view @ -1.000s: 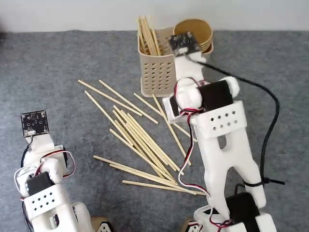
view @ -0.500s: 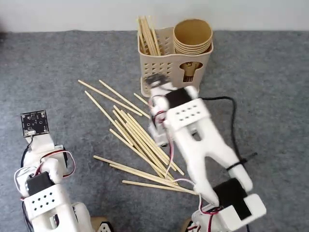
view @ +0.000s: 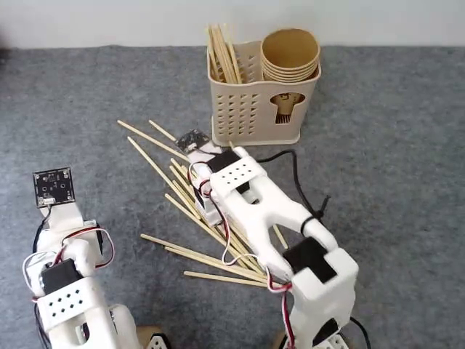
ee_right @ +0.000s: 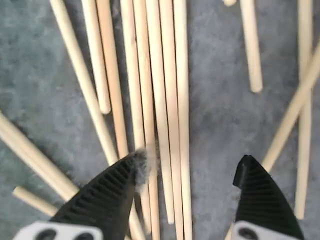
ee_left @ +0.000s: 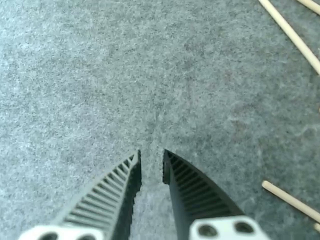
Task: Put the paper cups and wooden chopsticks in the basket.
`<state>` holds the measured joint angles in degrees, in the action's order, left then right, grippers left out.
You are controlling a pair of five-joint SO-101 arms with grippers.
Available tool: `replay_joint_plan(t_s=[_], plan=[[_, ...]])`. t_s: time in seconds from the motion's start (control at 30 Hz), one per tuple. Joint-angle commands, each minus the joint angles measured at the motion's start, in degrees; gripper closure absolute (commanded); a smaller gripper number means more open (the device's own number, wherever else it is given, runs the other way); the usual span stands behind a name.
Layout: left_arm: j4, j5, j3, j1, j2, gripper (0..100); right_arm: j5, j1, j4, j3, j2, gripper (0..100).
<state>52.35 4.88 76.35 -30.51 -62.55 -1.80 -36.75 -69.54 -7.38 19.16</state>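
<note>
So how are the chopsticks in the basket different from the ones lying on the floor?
The basket chopsticks stand upright, bunched together in the basket beside the paper cups. The loose chopsticks lie flat, scattered over the carpet. The loose chopsticks have the open right gripper just above them; the basket chopsticks have no gripper near. Both are the same pale wooden sticks.

Basket (view: 251,109): one. Paper cups (view: 290,51): one nested stack, roughly five rims. Chopsticks in basket (view: 224,54): tight bundle, count unclear. Loose chopsticks (view: 218,278) on mat: over a dozen, some hidden. Arms: two, left arm (view: 65,291), right arm (view: 254,207).
</note>
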Motion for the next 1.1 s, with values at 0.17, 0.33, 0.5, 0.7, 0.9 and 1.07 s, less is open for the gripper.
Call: replay_joint_plan(t_s=[0.17, 0.33, 0.5, 0.7, 0.9, 1.07], plan=[[-1.1, -0.3, -0.7, 0.4, -0.8, 93, -1.1, 0.8, 4.9, 0.5, 5.3, 80.3], [-1.1, -0.3, -0.7, 0.4, -0.8, 93, -1.1, 0.8, 6.5, 0.5, 6.9, 95.9], [-1.1, -0.3, -0.7, 0.4, -0.8, 93, -2.1, 0.8, 6.2, 0.4, 5.6, 99.1], [-1.1, -0.3, -0.7, 0.4, -0.8, 93, -3.3, 0.8, 0.4, 0.4, -2.2, 99.1], [-1.2, -0.3, -0.7, 0.5, -0.8, 93, -4.0, 0.8, -7.3, 0.4, -16.7, 99.1], [-2.0, -0.3, -0.4, 0.5, -0.8, 93, -4.0, 0.7, -11.1, 0.4, -29.7, 99.1]])
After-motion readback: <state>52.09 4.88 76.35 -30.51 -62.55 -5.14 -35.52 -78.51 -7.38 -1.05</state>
